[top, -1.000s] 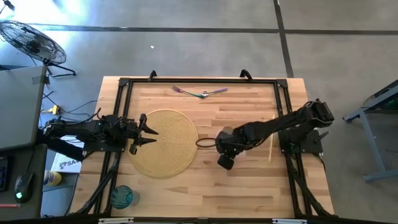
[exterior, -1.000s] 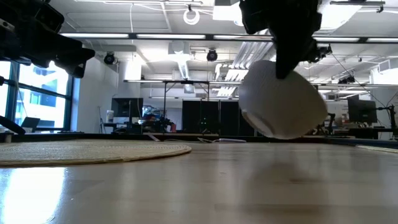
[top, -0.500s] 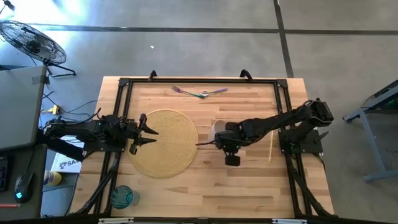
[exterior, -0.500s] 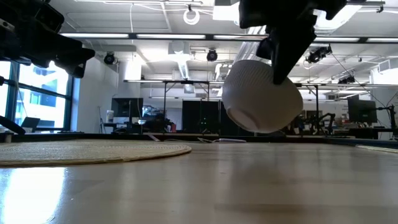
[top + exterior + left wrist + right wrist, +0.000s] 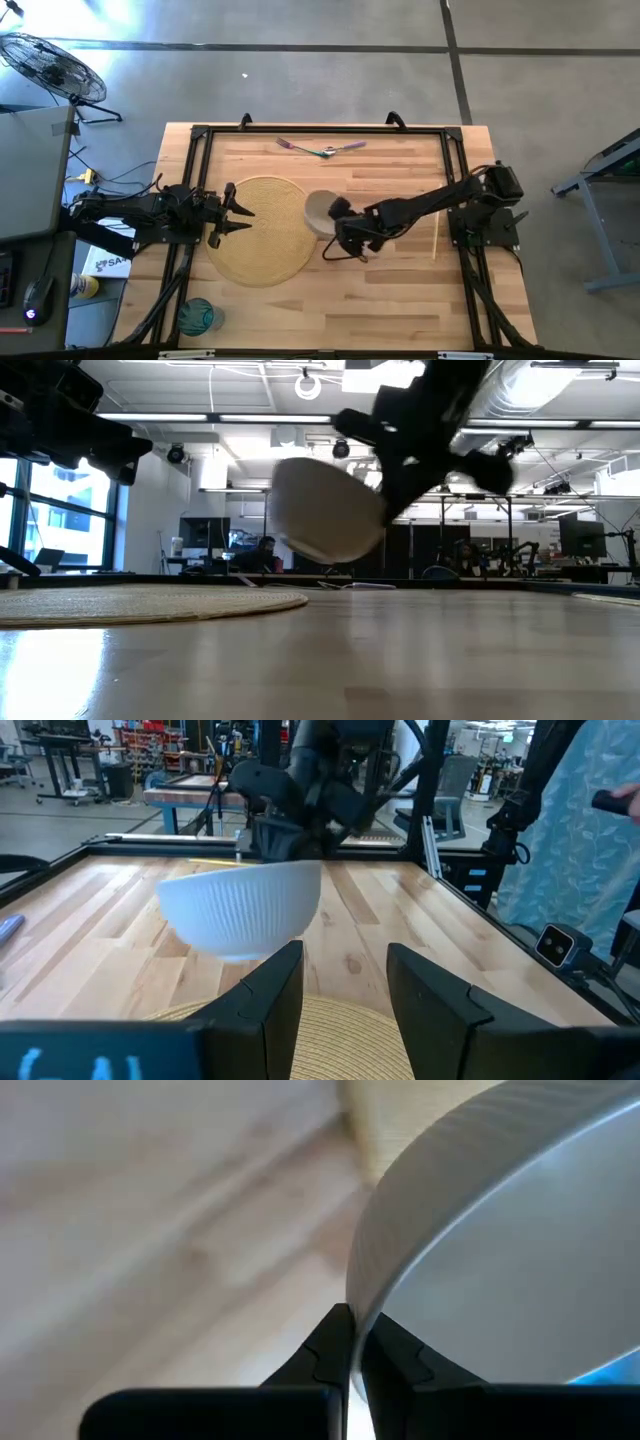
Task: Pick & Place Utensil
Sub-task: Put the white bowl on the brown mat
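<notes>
Right claw point(image 5: 335, 222) pinches the rim of a white ribbed bowl point(image 5: 320, 211), its fingers closed on the wall, holding the bowl tilted above the wooden table point(image 5: 400, 290) at the edge of the round woven mat point(image 5: 262, 232). Left claw point(image 5: 240, 212) waits spread open over the mat's left side. Purple-handled utensils point(image 5: 320, 150) lie near the table's back edge.
</notes>
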